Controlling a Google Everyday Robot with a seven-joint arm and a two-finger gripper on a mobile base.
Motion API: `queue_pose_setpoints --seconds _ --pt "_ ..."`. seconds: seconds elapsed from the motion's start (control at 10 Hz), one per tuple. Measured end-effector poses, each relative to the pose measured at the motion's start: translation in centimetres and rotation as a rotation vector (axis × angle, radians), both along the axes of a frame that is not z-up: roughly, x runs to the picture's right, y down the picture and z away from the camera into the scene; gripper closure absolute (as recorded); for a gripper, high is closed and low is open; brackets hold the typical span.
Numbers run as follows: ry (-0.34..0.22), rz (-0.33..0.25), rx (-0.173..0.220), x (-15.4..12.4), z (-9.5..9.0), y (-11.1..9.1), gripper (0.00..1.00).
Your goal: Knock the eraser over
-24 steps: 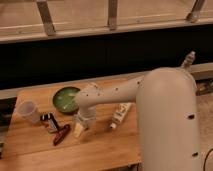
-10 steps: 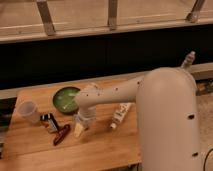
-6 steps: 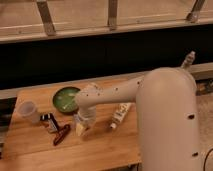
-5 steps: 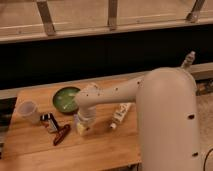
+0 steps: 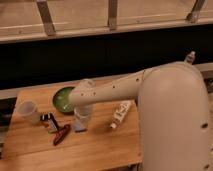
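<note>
The eraser (image 5: 48, 120), a small black block with a pale mark, sits on the wooden table (image 5: 100, 150) just right of the translucent cup (image 5: 27, 111). My gripper (image 5: 80, 120) hangs down from the cream arm (image 5: 115, 90), right of the eraser and apart from it. It is directly over a cream and blue-grey sponge-like block (image 5: 79, 127), which it partly hides. A slim red-and-dark tool (image 5: 61, 134) lies in front of the eraser, between it and the table's front edge.
A green bowl (image 5: 62, 98) stands behind the gripper. A white bottle (image 5: 120, 114) lies on its side to the right. The robot's large cream body (image 5: 172, 120) fills the right side. A dark wall runs behind the table.
</note>
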State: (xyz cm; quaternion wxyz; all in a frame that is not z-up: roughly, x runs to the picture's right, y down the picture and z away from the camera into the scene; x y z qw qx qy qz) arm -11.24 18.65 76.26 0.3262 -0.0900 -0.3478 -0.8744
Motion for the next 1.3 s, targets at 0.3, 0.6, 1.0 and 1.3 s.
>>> queue_pose_setpoints --seconds 0.3,0.6,1.0,1.3 --pt "0.003 -0.057 0.061 -1.5 -3.8 -2.6 1.00" --pt "-0.035 -0.118 0.037 -4.7 -4.4 -1.8 1.00" --pt "-0.164 -0.234 -0.028 -13.5 -1.4 1.8 1.00" --pt "-0.249 -0.303 -0.026 -18.4 -1.5 1.3 1.00"
